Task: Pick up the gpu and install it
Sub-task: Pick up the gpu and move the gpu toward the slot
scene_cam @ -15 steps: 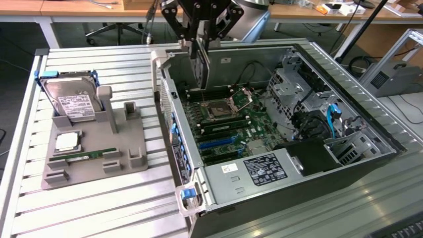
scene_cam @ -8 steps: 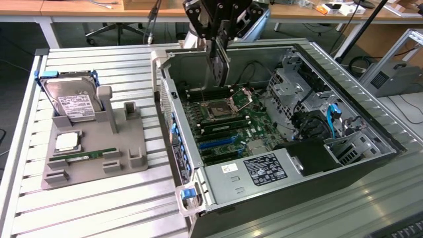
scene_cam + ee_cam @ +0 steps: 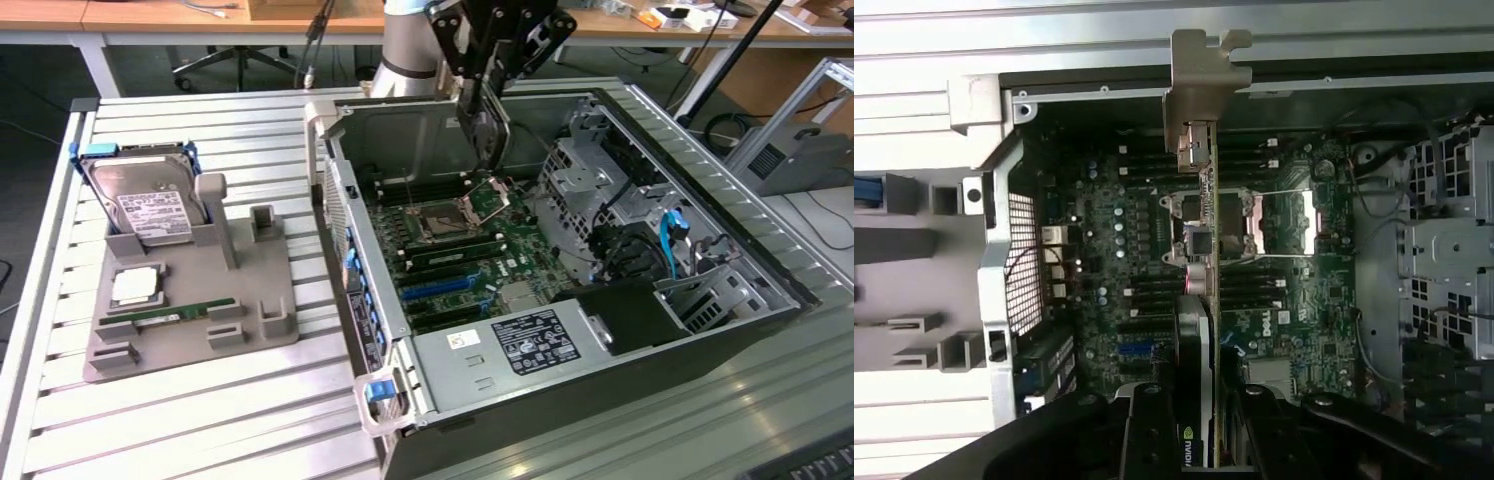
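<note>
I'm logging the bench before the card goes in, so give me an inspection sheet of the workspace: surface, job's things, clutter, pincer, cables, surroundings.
Surface: slatted metal table carrying an open computer case that lies on its side.
Job's things: gpu hanging edge-down above the motherboard, not yet seated.
Clutter: grey holder tray with a hard drive, a processor and a memory stick.
Pincer: pincer shut on the gpu's upper edge.
Cables: blue cable inside the case; black cable hanging beside the arm.
Surroundings: wooden desks and a chair base behind the table.
</note>
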Motion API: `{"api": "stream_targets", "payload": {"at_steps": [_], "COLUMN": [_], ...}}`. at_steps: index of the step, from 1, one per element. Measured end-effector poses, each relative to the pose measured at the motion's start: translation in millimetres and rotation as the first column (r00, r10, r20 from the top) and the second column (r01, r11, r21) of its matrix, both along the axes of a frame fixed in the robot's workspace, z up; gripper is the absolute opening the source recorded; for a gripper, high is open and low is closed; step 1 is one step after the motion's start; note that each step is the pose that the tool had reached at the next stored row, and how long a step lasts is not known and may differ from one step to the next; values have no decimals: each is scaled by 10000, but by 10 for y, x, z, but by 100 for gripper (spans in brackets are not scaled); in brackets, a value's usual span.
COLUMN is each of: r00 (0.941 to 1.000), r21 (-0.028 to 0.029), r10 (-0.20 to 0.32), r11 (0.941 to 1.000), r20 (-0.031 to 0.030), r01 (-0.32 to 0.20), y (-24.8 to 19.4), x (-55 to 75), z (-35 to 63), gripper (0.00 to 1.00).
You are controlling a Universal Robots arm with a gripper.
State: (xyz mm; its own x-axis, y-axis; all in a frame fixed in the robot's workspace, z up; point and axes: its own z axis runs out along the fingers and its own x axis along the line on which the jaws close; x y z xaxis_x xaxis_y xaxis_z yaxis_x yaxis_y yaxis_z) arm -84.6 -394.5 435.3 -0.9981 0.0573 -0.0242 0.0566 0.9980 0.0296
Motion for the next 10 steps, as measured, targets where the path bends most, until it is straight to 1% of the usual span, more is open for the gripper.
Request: {"api": "stream_targets", "payload": {"at_steps": [5, 7, 8, 9, 10], "r00": [10000, 10000, 10000, 10000, 10000], "r21": [0, 0, -1, 0, -1], "r10": [1, 1, 0, 0, 0], "r11": [10000, 10000, 10000, 10000, 10000], "r20": [-1, 0, 0, 0, -1], "r01": [-1, -1, 0, 0, 0], "y": [0, 0, 0, 0, 0], "x": [239, 354, 452, 522, 568], "z": [0, 0, 0, 0, 0], "gripper": [27, 27, 27, 27, 27]}}
